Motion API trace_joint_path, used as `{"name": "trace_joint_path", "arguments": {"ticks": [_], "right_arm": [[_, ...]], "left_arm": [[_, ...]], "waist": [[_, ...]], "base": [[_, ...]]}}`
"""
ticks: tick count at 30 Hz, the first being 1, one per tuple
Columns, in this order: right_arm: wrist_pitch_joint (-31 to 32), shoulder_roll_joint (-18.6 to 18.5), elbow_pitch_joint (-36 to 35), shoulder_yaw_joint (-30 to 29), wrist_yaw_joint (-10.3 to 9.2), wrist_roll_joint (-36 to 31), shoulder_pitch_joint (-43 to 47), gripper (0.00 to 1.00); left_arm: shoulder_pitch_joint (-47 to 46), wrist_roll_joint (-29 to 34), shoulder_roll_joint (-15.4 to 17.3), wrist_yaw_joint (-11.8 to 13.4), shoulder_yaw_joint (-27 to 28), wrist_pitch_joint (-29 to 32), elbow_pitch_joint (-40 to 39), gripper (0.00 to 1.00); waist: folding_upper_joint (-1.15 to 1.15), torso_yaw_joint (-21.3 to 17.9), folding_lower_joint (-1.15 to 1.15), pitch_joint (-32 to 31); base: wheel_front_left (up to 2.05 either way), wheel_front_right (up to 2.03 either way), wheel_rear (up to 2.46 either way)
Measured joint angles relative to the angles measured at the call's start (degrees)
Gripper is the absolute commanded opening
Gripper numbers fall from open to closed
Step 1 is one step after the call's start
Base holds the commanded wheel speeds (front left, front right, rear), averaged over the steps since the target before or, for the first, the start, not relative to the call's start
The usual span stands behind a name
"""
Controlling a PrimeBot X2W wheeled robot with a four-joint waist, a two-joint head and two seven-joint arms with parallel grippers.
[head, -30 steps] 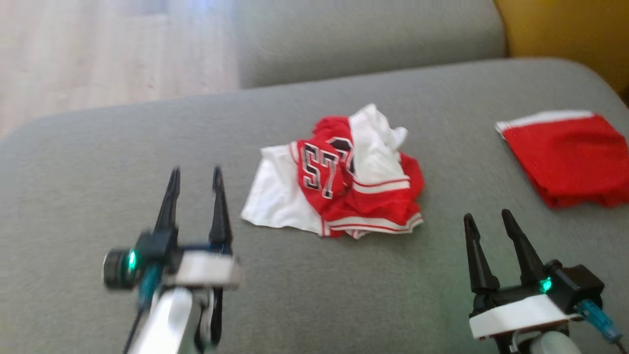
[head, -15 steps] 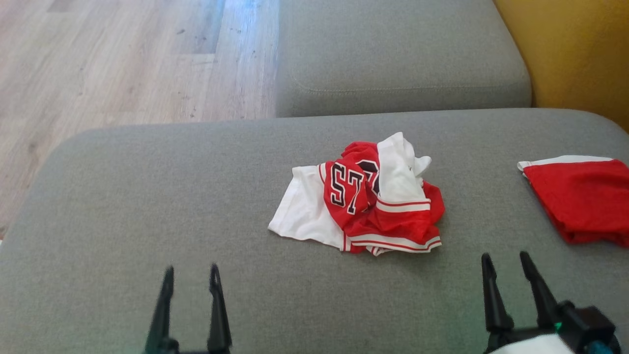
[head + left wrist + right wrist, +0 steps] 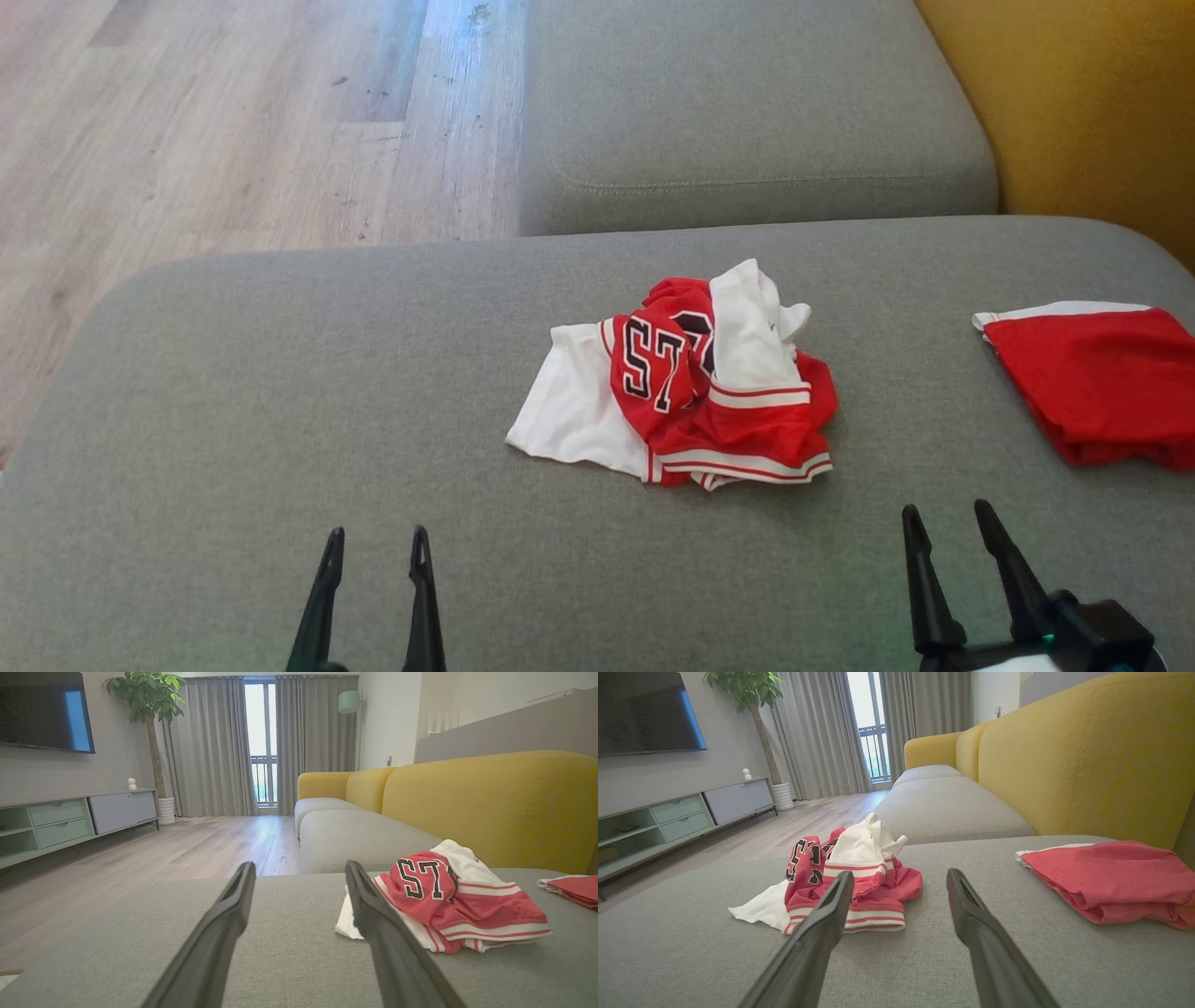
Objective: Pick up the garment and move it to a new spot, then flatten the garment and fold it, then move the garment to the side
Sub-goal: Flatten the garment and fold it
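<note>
A crumpled red and white garment [image 3: 686,387] with black numbers lies bunched in the middle of the grey sofa cushion [image 3: 280,401]. The left wrist view has the garment [image 3: 453,900] to the right of my fingers, and the right wrist view has the garment [image 3: 845,882] ahead and to the left. My left gripper [image 3: 378,546] stands open at the bottom left, well short of the cloth. At the bottom right my right gripper [image 3: 945,523] is open too, near the garment's right side but apart from it. Nothing is between either pair of fingers.
A folded red garment with a white edge [image 3: 1097,378] lies at the cushion's right side. A second grey cushion [image 3: 747,112] lies beyond, with a yellow backrest [image 3: 1083,103] on the right. Wooden floor [image 3: 215,121] drops off to the left. A TV cabinet [image 3: 70,821] stands across the room.
The head camera has tilted, so the whole picture shifted and both grippers now sit lower in it. The garment has not moved on the cushion. Both grippers stay open.
</note>
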Motion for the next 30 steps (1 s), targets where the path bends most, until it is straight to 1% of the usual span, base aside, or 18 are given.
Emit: {"name": "trace_joint_path", "arguments": {"ticks": [12, 20, 23, 25, 26, 30], "right_arm": [[0.0, 0.0, 0.0, 0.3, 0.0, 0.0, 0.0, 1.0], [0.0, 0.0, -0.1, 0.4, 0.0, -0.5, -0.1, 1.0], [0.0, 0.0, -0.5, 0.4, 0.0, -0.5, -0.2, 1.0], [0.0, 0.0, -0.9, 0.5, 0.0, -0.5, -0.3, 1.0], [0.0, -0.1, -1.2, 0.9, 0.0, -0.5, -0.5, 1.0], [0.0, -0.2, -1.9, 1.9, 0.0, -0.5, -2.0, 1.0]], "left_arm": [[0.0, -0.1, -0.1, 0.0, 0.2, 0.0, 0.4, 1.0], [-0.2, -1.6, -0.2, 0.0, -1.5, 0.0, 1.7, 1.0], [-1.1, -2.3, -0.2, 0.0, -3.3, 0.0, 3.2, 1.0], [-3.1, -2.8, -0.2, -0.5, -5.2, 0.0, 5.1, 1.0], [-6.1, -2.8, -0.2, -1.1, -7.5, 0.0, 7.4, 1.0], [-13.7, -2.8, -0.2, -2.4, -12.8, 0.0, 11.8, 1.0]], "waist": [[0.0, -0.1, 0.0, 0.3], [0.0, -1.1, 0.0, 1.4], [0.0, -2.2, 0.0, 2.2], [0.0, -3.1, 0.0, 3.0], [0.0, -4.2, 0.0, 3.8], [0.0, -7.2, 0.0, 5.4]], "base": [[0.0, 0.0, 0.0], [0.0, 0.0, 0.0], [0.0, 0.0, 0.0], [0.0, 0.0, 0.0], [0.0, 0.0, 0.0], [0.0, 0.0, 0.0]]}}
